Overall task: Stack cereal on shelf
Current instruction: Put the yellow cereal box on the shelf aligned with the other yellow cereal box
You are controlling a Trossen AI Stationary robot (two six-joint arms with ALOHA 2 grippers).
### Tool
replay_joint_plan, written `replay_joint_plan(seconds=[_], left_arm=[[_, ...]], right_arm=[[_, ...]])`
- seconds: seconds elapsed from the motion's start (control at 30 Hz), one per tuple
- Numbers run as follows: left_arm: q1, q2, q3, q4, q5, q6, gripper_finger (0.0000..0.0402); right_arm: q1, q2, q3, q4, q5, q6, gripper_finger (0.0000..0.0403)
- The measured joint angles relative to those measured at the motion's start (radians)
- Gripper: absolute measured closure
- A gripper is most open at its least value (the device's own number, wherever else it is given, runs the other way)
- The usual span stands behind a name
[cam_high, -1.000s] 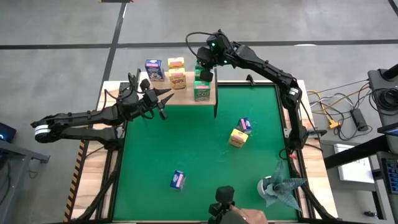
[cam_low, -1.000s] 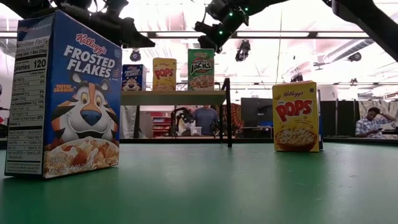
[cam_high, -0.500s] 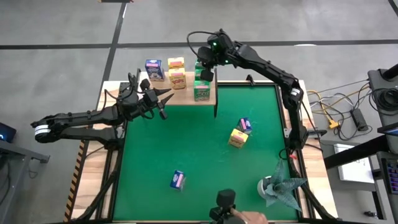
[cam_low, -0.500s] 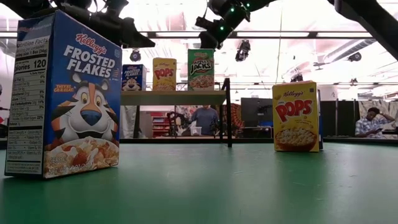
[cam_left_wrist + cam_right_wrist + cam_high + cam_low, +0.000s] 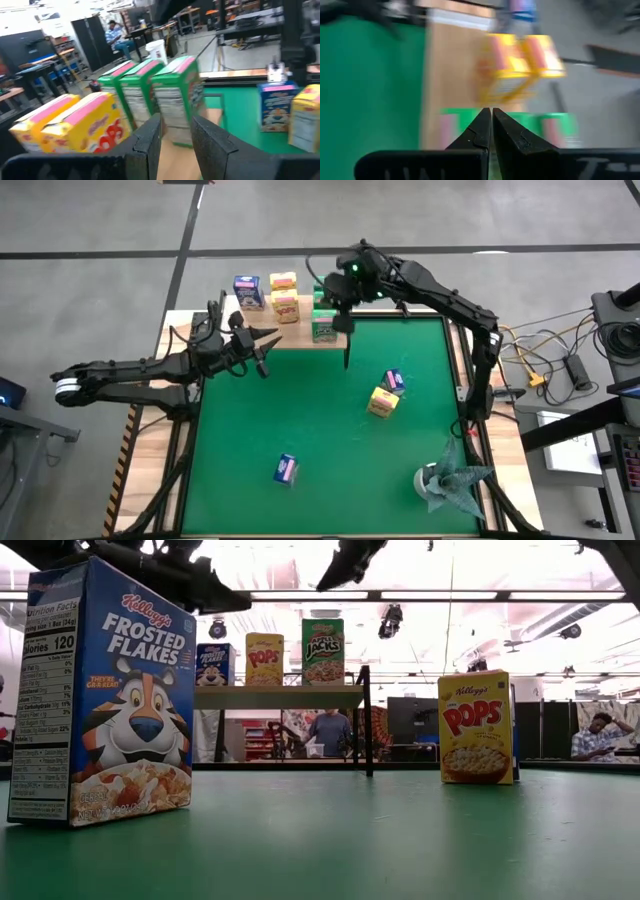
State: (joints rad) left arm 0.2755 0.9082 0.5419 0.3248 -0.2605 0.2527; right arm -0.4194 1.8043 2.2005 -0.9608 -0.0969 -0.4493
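The wooden shelf [image 5: 300,330] stands at the mat's far edge on black posts. On it stand a blue cereal box [image 5: 247,290], two yellow boxes [image 5: 285,296] and green boxes [image 5: 323,328], three of them in the left wrist view [image 5: 150,90]. A blue box [image 5: 393,380], a yellow box [image 5: 383,401] and another blue box [image 5: 286,469] stand on the green mat. My right gripper [image 5: 491,112] is shut and empty, high above the green boxes [image 5: 343,308]. My left gripper [image 5: 175,127] is open and empty, left of the shelf [image 5: 262,340].
A grey-green plant in a white pot sits at the mat's near right corner. In the low view the near blue box [image 5: 110,700] and the yellow box [image 5: 478,728] stand in front of the shelf [image 5: 280,695]. People show in the room behind.
My right gripper has risen from just above the green boxes on the shelf and drawn a little toward the table's near and right side. A person's hand and a dark object at the near edge have left the high view. The boxes have stayed put.
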Motion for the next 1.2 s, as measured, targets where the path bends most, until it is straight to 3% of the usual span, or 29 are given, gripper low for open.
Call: replay_joint_plan(seconds=[0.13, 0.43, 0.63, 0.7, 1.0, 1.2], left_arm=[[-0.068, -0.01, 0.003, -0.001, 0.0, -0.003, 0.0314], [-0.212, -0.061, 0.058, -0.085, -0.001, -0.017, 0.0314], [-0.269, -0.097, 0.123, -0.256, -0.001, -0.086, 0.0314], [-0.279, -0.099, 0.132, -0.289, -0.002, -0.109, 0.0314], [-0.288, -0.09, 0.119, -0.324, -0.002, -0.162, 0.0314], [-0.288, -0.076, 0.118, -0.322, -0.002, -0.166, 0.0314]], right_arm=[[0.08, -0.017, -0.001, -0.132, -0.064, 0.059, 0.0394], [0.281, -0.026, -0.104, -0.355, -0.068, 0.246, 0.0394], [0.375, -0.095, -0.312, -0.346, -0.051, 0.428, 0.0394], [0.407, -0.129, -0.396, -0.326, 0.009, 0.496, 0.0394], [0.544, -0.345, -0.755, -0.172, 0.234, 0.759, 0.0393], [0.559, -0.479, -0.934, -0.071, 0.257, 0.881, 0.0353]])
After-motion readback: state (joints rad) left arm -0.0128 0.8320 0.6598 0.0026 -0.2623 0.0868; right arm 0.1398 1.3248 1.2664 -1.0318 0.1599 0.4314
